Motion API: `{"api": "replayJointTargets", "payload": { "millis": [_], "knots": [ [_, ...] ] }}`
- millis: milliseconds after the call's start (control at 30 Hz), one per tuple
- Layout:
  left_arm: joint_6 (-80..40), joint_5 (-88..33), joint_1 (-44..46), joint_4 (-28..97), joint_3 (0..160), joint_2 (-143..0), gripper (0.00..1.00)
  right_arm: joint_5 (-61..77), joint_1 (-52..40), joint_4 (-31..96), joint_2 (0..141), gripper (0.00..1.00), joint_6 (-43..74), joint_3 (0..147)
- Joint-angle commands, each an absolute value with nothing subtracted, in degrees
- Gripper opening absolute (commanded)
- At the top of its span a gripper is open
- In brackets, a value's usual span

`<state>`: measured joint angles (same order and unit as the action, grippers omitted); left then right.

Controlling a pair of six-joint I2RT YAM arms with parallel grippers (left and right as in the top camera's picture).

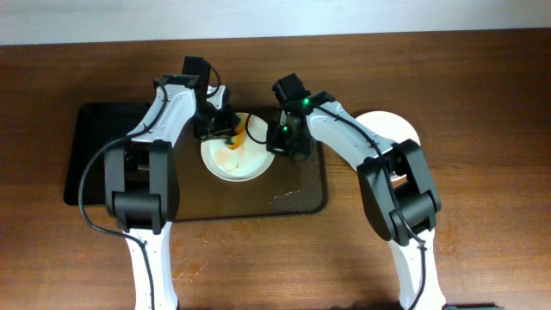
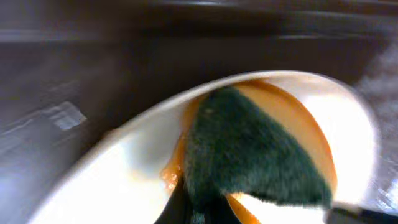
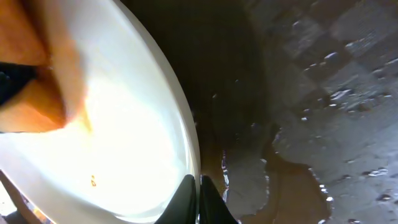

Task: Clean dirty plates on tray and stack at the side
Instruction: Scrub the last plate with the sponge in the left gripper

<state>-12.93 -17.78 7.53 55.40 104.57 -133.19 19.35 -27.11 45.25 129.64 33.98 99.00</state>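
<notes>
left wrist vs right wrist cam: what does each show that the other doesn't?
Left wrist only: the dark green sponge held against the plate by the left gripper, its other side orange. Right wrist only: the right gripper pinching the plate's rim, and brownish puddles on the wet tray. Both: the white plate on the dark tray. The orange blur at the left edge of the right wrist view may be the sponge; cannot tell.
</notes>
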Motion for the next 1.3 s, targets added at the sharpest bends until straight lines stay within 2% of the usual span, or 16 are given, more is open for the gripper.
{"api": "replayJointTargets", "payload": {
  "millis": [0,100,167,433,733,967,1167,1267],
  "knots": [
    [-20.1,4.1,6.0,61.1,102.8,-136.3,0.0,18.9,-27.0,46.0,130.7,0.04,33.3,98.9],
    [-18.9,3.7,6.2,66.4,102.8,-136.3,0.01,18.9,-27.0,46.0,130.7,0.04,33.3,98.9],
    [-13.8,0.3,6.3,68.9,102.8,-136.3,0.01,18.9,-27.0,46.0,130.7,0.04,33.3,98.9],
    [8.4,-26.3,7.0,73.5,102.8,-136.3,0.0,18.9,-27.0,46.0,130.7,0.04,33.3,98.9],
    [8.2,-38.1,9.5,69.9,102.7,-136.3,0.01,18.9,-27.0,46.0,130.7,0.04,33.3,98.9],
    [8.3,-39.1,9.6,72.6,102.6,-136.3,0.01,18.9,-27.0,46.0,130.7,0.04,33.3,98.9],
    [8.2,-25.9,9.6,71.8,102.1,-136.3,0.01,18.9,-27.0,46.0,130.7,0.04,33.3,98.9],
    [2.7,-18.3,9.7,69.3,101.7,-136.3,0.0,18.9,-27.0,46.0,130.7,0.04,33.3,98.9]
  ]
}}
